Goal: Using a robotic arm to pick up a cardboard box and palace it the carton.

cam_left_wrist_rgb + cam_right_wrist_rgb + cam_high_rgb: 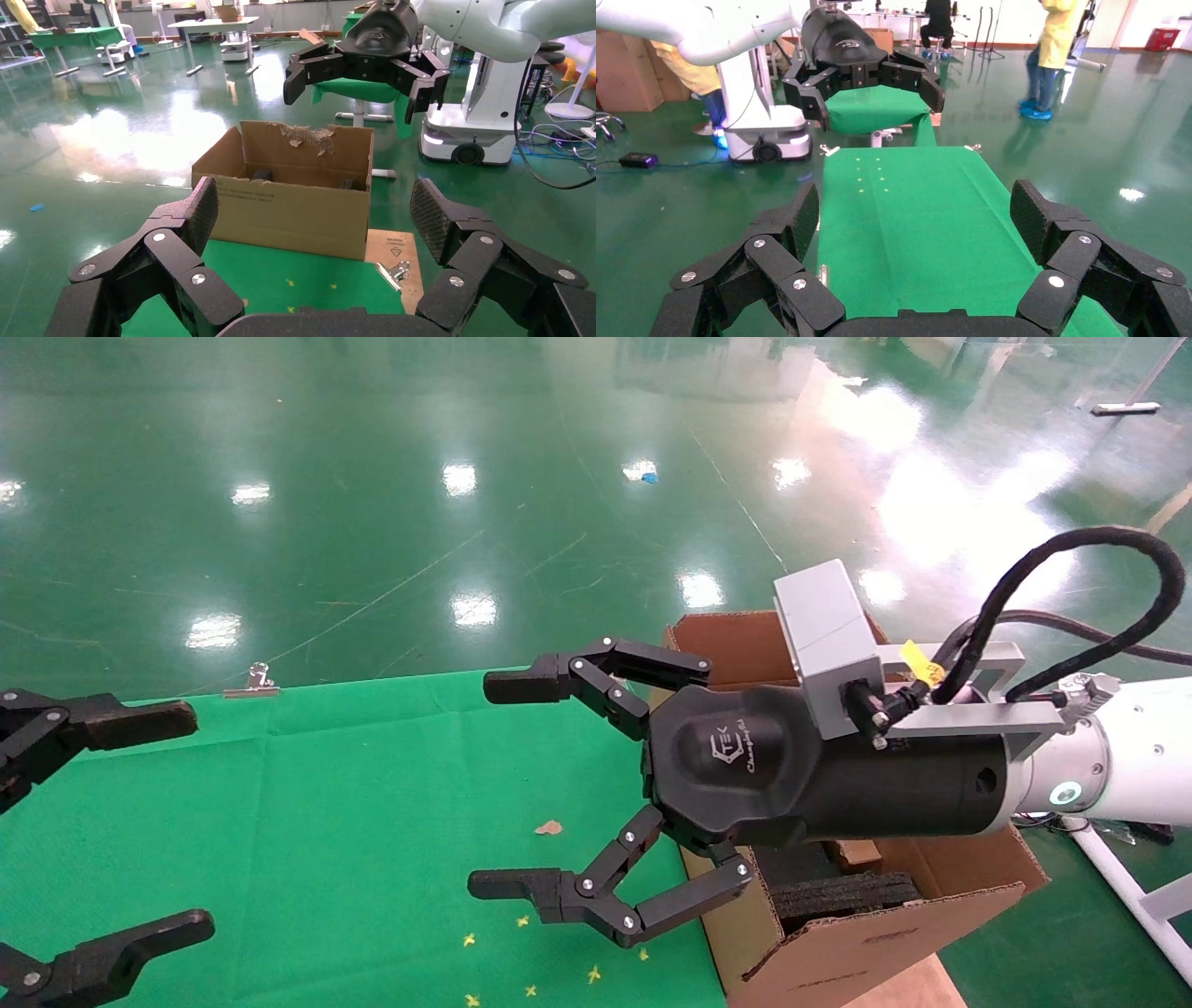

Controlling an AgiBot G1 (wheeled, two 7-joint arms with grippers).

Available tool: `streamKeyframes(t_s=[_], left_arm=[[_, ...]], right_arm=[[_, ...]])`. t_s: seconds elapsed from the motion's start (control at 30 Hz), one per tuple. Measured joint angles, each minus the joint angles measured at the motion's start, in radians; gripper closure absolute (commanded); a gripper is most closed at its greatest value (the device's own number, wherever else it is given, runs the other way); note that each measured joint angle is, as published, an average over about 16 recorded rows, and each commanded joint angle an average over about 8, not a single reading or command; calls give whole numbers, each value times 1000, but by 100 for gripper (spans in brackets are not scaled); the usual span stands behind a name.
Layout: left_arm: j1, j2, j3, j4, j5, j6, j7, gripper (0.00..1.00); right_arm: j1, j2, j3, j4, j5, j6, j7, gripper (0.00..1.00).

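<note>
A green-clothed table (326, 822) carries a brown scrap (548, 827), yellow marks (531, 952) and a metal clip (252, 683).

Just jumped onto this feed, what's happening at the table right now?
The robot's right gripper hangs open and empty above the green table, next to the carton at the table's right end. The left gripper is also open and empty, at the table's left side. The carton stands open, black foam showing inside and one flap edge torn. The small cardboard box is not visible on the table in any view; whether it lies inside the carton cannot be told.
</note>
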Motion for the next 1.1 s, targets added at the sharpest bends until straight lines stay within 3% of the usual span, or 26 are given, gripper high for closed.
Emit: streamKeyframes(t_s=[1.1], left_arm=[[0,0,0,0,0,0,0,0]], right_arm=[[8,-2,-9,-8,-4,3,2,0]])
